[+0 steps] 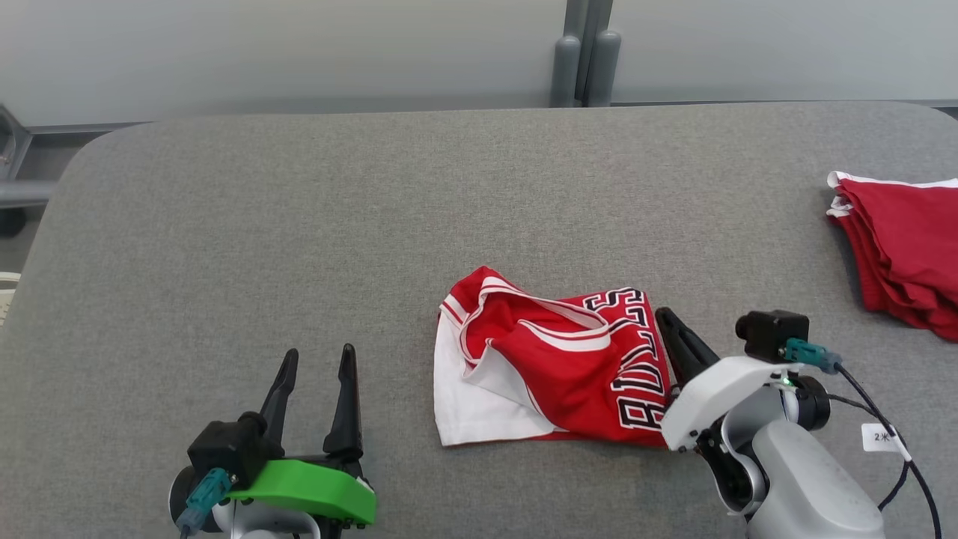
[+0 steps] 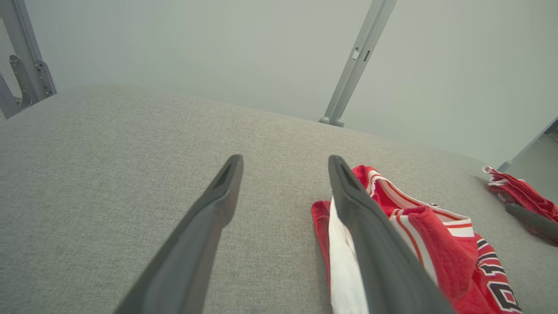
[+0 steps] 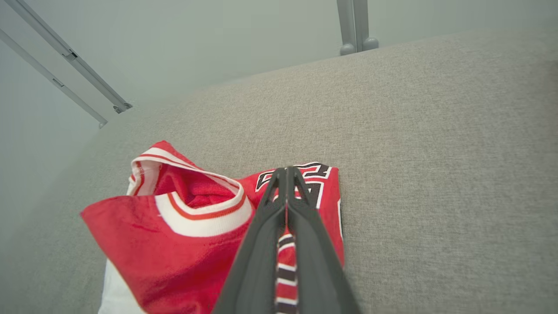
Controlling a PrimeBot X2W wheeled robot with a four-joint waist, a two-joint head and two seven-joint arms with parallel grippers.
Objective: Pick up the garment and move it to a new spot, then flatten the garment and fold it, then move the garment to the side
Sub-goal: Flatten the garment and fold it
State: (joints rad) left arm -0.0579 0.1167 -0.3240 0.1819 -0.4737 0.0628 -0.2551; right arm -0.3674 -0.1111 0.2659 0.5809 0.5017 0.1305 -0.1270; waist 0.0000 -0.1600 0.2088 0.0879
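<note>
1. Jersey [image 1: 554, 359]: red with white trim and black-and-white lettering, crumpled. It lies on the near part of the table, a little right of centre. The white inner side shows at its near left corner and the neck opening gapes on top.
2. Right gripper [image 1: 662, 314]: fingers pressed together, holding nothing, above the jersey's right edge beside the lettering. In the right wrist view the tips [image 3: 286, 169] meet over the lettered cloth, and striped fabric shows in the slit between the fingers.
3. Left gripper [image 1: 320, 352]: fingers spread wide and holding nothing. It sits at the near left, apart from the jersey and pointing away toward the far side. In the left wrist view its tips [image 2: 285, 161] stand over bare table, with the jersey's left edge just behind the right finger.
4. Table [image 1: 299, 224]: grey fabric top with rounded far corners.
5. Red stack [image 1: 905, 254]: folded red garments with white trim, at the table's right edge, well apart from the jersey.
6. Post [image 1: 584, 67]: grey, upright, behind the table's far edge against a pale wall.
</note>
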